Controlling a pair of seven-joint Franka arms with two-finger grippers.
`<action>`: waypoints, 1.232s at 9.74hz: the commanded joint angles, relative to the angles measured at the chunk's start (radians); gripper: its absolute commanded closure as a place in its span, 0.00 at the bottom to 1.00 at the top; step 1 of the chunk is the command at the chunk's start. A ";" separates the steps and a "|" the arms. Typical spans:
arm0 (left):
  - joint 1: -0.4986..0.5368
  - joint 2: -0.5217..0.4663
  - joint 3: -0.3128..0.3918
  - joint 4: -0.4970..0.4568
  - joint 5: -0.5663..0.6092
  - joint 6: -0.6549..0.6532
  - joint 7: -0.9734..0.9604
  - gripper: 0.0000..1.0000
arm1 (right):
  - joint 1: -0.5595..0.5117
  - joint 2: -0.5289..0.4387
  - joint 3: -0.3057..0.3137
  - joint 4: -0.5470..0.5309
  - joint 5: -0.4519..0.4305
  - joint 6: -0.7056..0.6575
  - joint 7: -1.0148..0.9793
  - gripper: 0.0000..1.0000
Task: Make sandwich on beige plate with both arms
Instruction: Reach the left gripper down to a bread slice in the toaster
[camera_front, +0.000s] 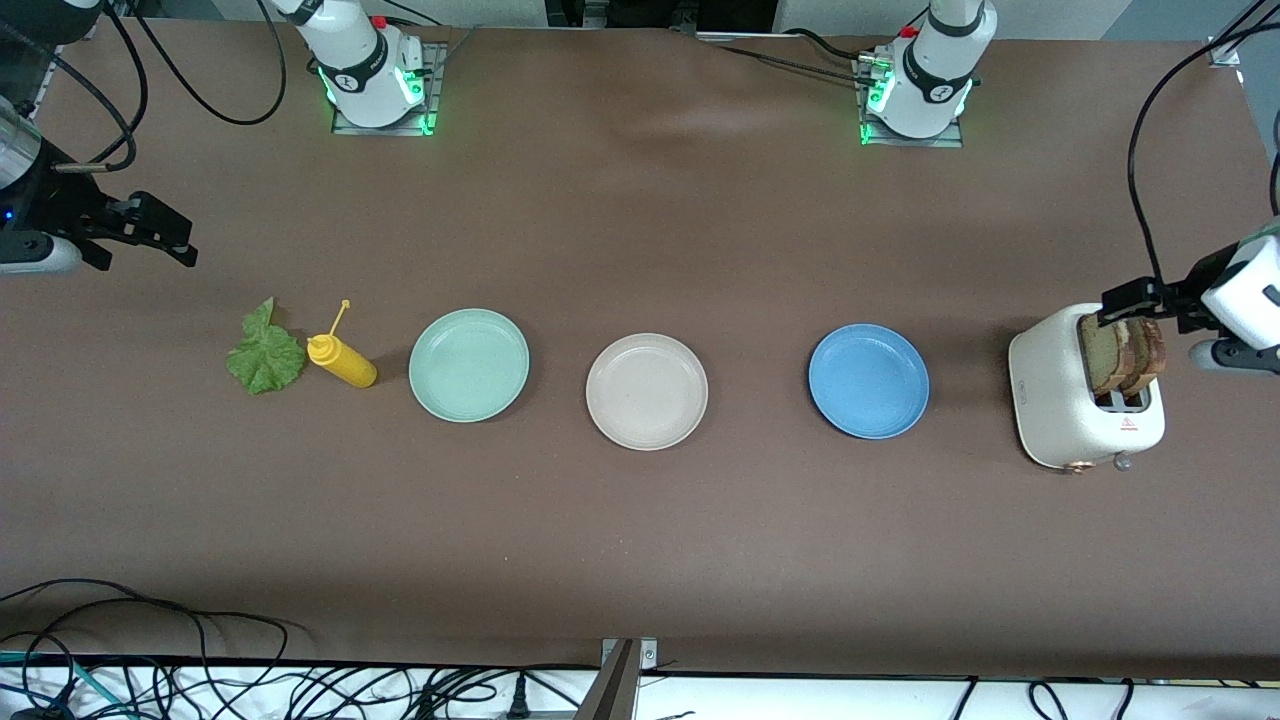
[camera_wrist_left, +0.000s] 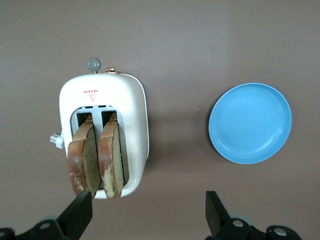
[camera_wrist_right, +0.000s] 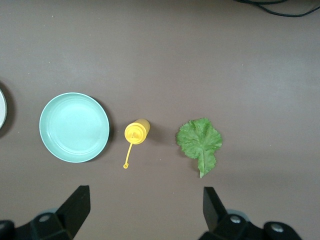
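The beige plate (camera_front: 646, 391) is sitting bare between the mint-green plate (camera_front: 468, 364) and blue plate (camera_front: 868, 380). Both bread slices (camera_front: 1124, 354) are standing on edge in the toaster (camera_front: 1085, 400) toward the left arm's end, right under the left gripper (camera_front: 1150, 297), its jaws gaping wide. The right gripper (camera_front: 150, 232), equally wide, is hanging near the lettuce leaf (camera_front: 265, 355).

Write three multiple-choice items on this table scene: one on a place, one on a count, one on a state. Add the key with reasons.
1. Where are the two brown-crusted bread slices?
A. on the round blue plate
B. in the white toaster's slots
C. beside the lettuce

2. How many round plates lie on the table?
A. two
B. three
C. four

3. What is on the round pale beige plate?
A. nothing
B. a lettuce leaf
C. a yellow bottle

Key: B, the slices stand up out of the white toaster; B, mint-green plate, beige and round blue plate lie in a row; A, its surface shows bare.
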 joint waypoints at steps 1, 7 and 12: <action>0.048 -0.023 -0.010 -0.092 0.017 0.098 0.072 0.00 | -0.001 0.006 -0.002 0.022 0.016 -0.015 -0.009 0.00; 0.072 -0.023 -0.010 -0.203 0.009 0.247 0.092 0.00 | -0.001 0.007 -0.002 0.022 0.017 -0.013 -0.009 0.00; 0.098 -0.025 -0.010 -0.316 0.009 0.412 0.094 0.00 | -0.004 0.010 -0.003 0.023 0.016 -0.010 -0.009 0.00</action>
